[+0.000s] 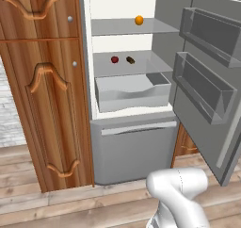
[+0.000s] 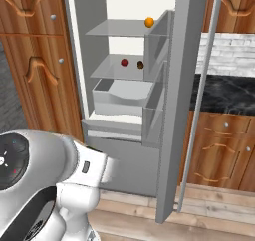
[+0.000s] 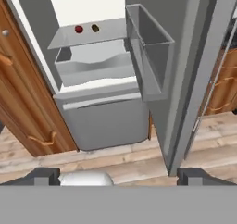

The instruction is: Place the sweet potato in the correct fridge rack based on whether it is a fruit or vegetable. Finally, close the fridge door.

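Left to right on the lower fridge rack (image 1: 141, 64): one red ball (image 1: 114, 59), then one sweet potato (image 1: 130, 60) just beside it, long axis slanting across the shelf. One orange ball (image 1: 139, 20) sits on the upper shelf. Fridge door (image 1: 207, 81) stands open, two bins. Gripper (image 3: 118, 177) spread wide, holding nothing.

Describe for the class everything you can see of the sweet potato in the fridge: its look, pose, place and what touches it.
The sweet potato is a small, oblong, dark brown tuber with an orange-brown tinge, its skin looking dull. It lies on its side on the lower fridge rack, a translucent grey glass shelf just above the drawer tub. A red ball sits close to one side of it, apart and not touching. Only the rack touches it.
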Robot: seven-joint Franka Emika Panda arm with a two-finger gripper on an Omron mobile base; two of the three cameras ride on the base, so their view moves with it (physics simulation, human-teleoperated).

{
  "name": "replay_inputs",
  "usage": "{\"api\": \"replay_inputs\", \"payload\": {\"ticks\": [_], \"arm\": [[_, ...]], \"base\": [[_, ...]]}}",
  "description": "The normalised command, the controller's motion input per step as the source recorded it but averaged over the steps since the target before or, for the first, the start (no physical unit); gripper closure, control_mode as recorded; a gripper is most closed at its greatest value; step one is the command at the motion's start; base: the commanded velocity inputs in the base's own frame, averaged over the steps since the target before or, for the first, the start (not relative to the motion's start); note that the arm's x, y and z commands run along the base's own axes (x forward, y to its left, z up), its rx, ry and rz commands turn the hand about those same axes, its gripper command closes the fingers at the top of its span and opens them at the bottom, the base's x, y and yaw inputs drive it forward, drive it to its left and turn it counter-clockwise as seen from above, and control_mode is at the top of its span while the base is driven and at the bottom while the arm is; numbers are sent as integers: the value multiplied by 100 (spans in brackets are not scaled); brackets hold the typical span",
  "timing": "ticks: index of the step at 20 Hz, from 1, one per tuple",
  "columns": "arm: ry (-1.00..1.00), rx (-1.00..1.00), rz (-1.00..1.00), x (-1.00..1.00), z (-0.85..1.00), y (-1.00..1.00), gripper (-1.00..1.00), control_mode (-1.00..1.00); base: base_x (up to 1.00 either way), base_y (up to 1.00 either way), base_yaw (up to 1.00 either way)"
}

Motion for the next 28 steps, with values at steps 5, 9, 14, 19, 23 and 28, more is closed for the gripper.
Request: {"api": "replay_inputs", "payload": {"ticks": [5,9,14,19,23,28], "arm": [[-10,12,1,-1,4,-100,-100,-100],[0,12,1,6,0,-100,-100,-100],[-3,5,9,27,0,-100,-100,-100],[-2,0,8,2,0,-21,-100,-100],[-1,0,2,12,0,-4,-100,-100],[-2,-1,9,41,-37,-3,-100,-100]], "base": [[0,0,0],[0,0,0],[0,0,0],[0,0,0],[0,0,0],[0,0,0]]}}
